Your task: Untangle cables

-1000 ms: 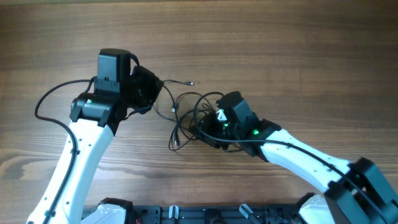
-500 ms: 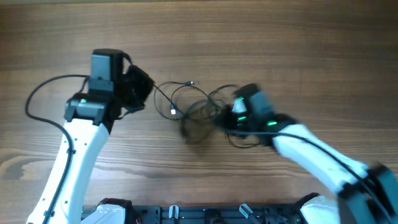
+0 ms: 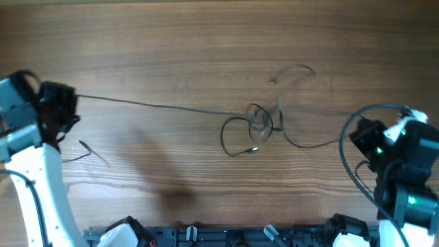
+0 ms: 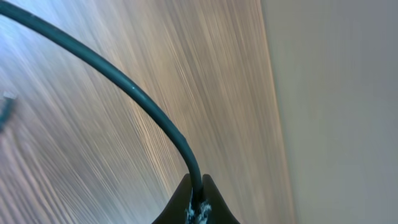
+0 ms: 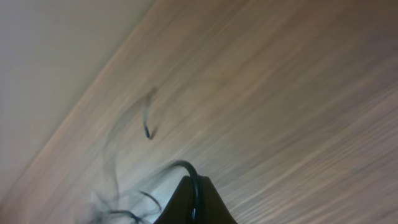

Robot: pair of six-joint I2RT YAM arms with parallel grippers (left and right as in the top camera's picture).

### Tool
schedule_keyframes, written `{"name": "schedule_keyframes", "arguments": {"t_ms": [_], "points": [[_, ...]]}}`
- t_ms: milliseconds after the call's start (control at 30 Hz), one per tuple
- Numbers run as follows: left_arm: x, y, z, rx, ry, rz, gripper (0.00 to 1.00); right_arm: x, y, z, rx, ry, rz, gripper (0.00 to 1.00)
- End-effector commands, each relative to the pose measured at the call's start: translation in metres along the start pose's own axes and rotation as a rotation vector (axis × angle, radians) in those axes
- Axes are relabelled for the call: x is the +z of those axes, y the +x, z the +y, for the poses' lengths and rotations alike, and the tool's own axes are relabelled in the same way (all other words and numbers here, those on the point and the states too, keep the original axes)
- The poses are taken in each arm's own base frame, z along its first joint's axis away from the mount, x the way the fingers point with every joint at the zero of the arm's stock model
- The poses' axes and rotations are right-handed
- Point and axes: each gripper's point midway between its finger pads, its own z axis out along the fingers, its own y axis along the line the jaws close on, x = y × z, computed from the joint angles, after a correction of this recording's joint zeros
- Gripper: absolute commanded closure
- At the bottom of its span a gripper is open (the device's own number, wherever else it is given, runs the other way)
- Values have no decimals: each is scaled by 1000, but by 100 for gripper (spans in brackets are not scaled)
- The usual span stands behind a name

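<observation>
On the brown wooden table [image 3: 206, 34], the thin black cables [image 3: 257, 123] span from the left fingers [image 4: 177, 208] to the right fingers [image 5: 177, 208], both clamped on cord, with the knot mid-table between them.

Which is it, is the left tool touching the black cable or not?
Touching. The left wrist view shows the cable running straight into the shut tips of the left tool, pinched between them.

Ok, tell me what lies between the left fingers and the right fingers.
Overhead view: a tight cable runs from the left fingers to a small knot mid-table, then a slack cable curves on to the right fingers. Otherwise bare table.
</observation>
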Motion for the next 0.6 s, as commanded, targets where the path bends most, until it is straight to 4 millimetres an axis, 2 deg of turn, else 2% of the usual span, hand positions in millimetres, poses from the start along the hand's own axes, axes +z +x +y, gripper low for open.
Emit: {"name": "schedule_keyframes", "arguments": {"t_ms": [0, 67, 167, 233, 300, 333, 433, 500, 567], "points": [[-14, -37, 17, -41, -21, -105, 96, -13, -19, -41, 81, 195, -118, 95], [-19, -51, 29, -78, -36, -138, 96, -13, -17, -46, 105, 212, -101, 95], [-22, -60, 38, -110, -49, -160, 96, -10, -14, -49, 104, 227, -83, 96], [-20, -57, 35, -112, -28, -133, 96, -6, -11, -49, 106, 228, -61, 95], [-15, -43, 20, -98, 38, -54, 96, 0, -3, -40, 106, 172, -4, 95], [-12, -35, 10, -76, 82, -9, 96, 3, 2, -31, 98, 125, 34, 95], [-7, 3, -44, 131, 318, 162, 96, 13, 14, 10, -41, -111, 154, 95], [-13, 40, -83, 317, 515, 285, 96, 16, 22, 30, -88, -235, 216, 95], [-23, 79, -110, 451, 669, 402, 96, 21, 32, 42, -108, -308, 283, 95]]}}
